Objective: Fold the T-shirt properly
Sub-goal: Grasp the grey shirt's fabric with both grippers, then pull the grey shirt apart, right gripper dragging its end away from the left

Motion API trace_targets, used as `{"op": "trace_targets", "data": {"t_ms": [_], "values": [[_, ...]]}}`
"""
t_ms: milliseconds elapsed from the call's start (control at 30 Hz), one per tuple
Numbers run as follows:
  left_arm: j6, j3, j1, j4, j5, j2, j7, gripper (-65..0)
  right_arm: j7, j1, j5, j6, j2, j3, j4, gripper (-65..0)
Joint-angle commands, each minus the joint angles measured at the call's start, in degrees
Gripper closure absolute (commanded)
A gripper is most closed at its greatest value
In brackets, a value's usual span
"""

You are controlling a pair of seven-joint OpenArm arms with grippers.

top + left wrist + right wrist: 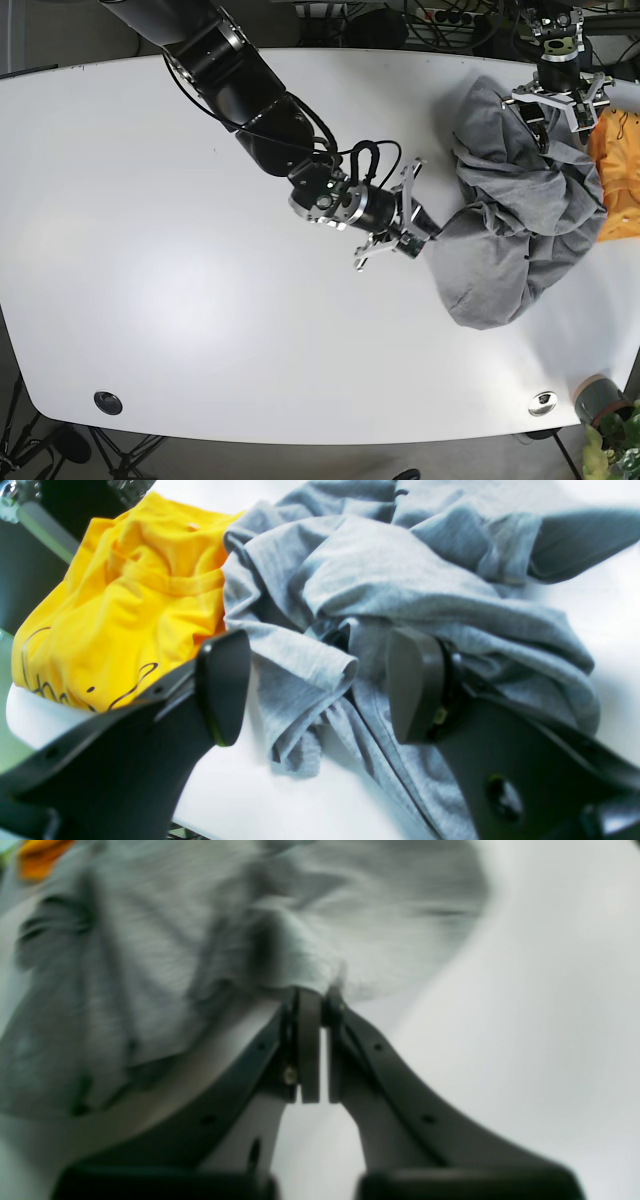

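Two spread fingers of the left gripper (pixel 320 687) hover over the crumpled grey T-shirt (pixel 400 595), beside a yellow shirt (pixel 130 605); the right wrist view shows the right gripper (pixel 315 1000) pinching its edge; the base view shows it on the white table (pixel 200 300)

There is only one piece of writing in these pictures. The yellow shirt (pixel 135 605) has thin black cursive lettering on its lower part in the left wrist view, but the folds of the cloth and the dark claw finger in front cover it, so no word can be read. No other label, brand or number shows.
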Motion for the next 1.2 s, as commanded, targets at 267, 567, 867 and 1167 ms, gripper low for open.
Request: {"op": "trace_targets", "data": {"t_ms": [267, 567, 867, 1167], "values": [[0.24, 1.09, -5.27, 1.25, -0.36, -0.17, 6.27, -39.6, -2.77, -1.43, 0.92, 0.13, 8.0, 11.51, 15.83, 0.0], [-5.83, 2.76, -8.7, 1.25, -0.36, 0.1, 9.61, -39.6, -5.67, -2.75, 0.92, 4.18, 13.71, 23.55, 19.35, 0.0], [-9.08, 2.76, -12.74, 1.25, -0.36, 0.36, 17.08, -39.6, -8.57, -2.75, 0.39, 12.97, 15.38, 41.49, 18.91, 0.0], [-9.08, 6.1, -13.89, 1.25, -0.36, 0.89, 18.4, -39.6, -8.57, -2.57, 0.92, 13.41, 20.84, 48.34, 18.91, 0.0]]}}
